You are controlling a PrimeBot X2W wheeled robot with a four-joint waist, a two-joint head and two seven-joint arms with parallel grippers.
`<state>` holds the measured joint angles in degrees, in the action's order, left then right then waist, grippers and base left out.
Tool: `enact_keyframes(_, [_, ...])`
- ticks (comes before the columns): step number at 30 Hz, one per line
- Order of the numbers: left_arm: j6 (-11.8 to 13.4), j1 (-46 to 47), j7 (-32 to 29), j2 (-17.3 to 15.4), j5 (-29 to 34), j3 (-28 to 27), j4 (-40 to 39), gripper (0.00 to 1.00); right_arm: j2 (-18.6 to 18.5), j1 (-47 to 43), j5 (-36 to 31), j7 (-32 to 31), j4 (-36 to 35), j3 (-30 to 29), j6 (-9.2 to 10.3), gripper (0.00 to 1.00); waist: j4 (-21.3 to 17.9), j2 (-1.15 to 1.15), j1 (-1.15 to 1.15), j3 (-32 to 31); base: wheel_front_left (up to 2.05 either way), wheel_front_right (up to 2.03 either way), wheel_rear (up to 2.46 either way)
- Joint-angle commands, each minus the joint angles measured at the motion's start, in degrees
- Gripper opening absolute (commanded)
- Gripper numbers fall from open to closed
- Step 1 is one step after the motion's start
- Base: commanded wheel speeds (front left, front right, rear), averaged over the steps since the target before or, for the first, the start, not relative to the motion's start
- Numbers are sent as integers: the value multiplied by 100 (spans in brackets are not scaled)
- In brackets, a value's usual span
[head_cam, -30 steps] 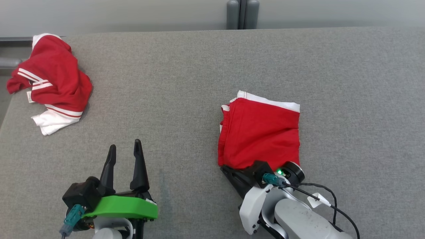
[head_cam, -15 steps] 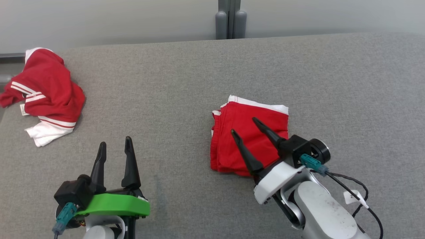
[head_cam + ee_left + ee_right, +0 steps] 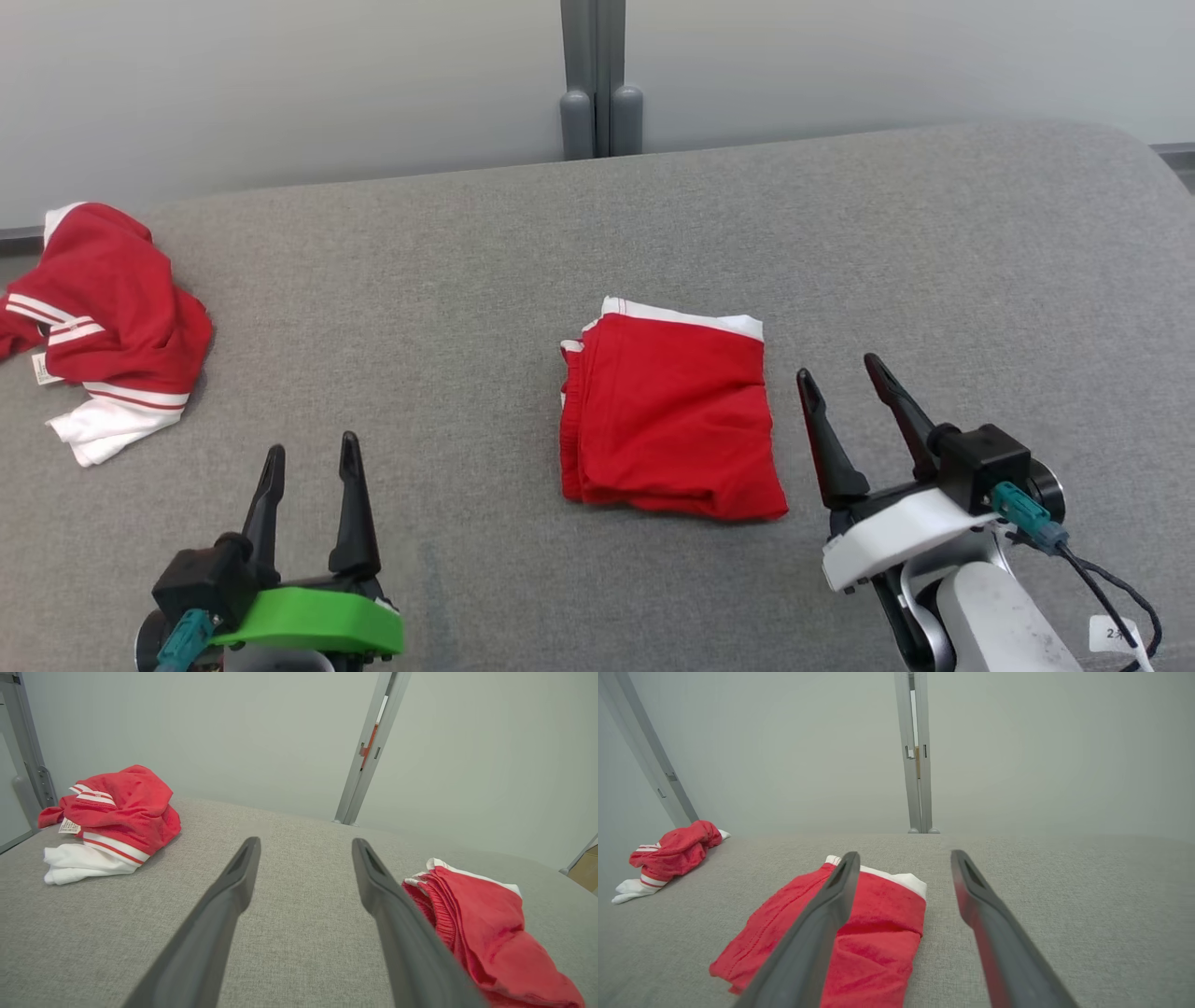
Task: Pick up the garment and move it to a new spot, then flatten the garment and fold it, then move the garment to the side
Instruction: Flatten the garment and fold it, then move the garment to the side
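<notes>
A folded red garment [image 3: 667,415] with a white edge lies flat in the middle of the grey surface; the same garment [image 3: 486,926] shows right of the left fingers and the garment [image 3: 859,933] lies under the right wrist view's left finger. My right gripper [image 3: 840,369] stands open just right of it, touching nothing. At the lower left my left gripper [image 3: 311,451] is open and empty, well apart from the cloth.
A second red and white garment [image 3: 98,327] lies crumpled at the far left edge of the grey padded surface [image 3: 934,261]. A grey wall with a vertical metal post [image 3: 600,79] stands behind.
My right gripper has let go of the folded garment, opened and drawn back to its right. The head camera has tilted up, so the whole picture has shifted.
</notes>
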<state>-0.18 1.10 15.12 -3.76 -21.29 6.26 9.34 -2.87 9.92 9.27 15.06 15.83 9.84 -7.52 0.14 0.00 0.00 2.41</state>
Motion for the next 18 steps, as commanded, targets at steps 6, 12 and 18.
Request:
enact_keyframes(6, [-68,-309,4,27,267,-137,43,100,-3,-395,72,16,-183,-246,6,100,-87,0,0,-155,0,0,0])
enact_keyframes(12, [-84,-426,4,55,296,-214,68,100,-5,-435,47,16,-127,-223,6,100,-135,0,0,-193,0,0,0])
enact_keyframes(18, [-114,-440,4,69,321,-227,103,100,-5,-429,53,16,-92,-258,6,100,-127,0,0,-206,0,0,0])
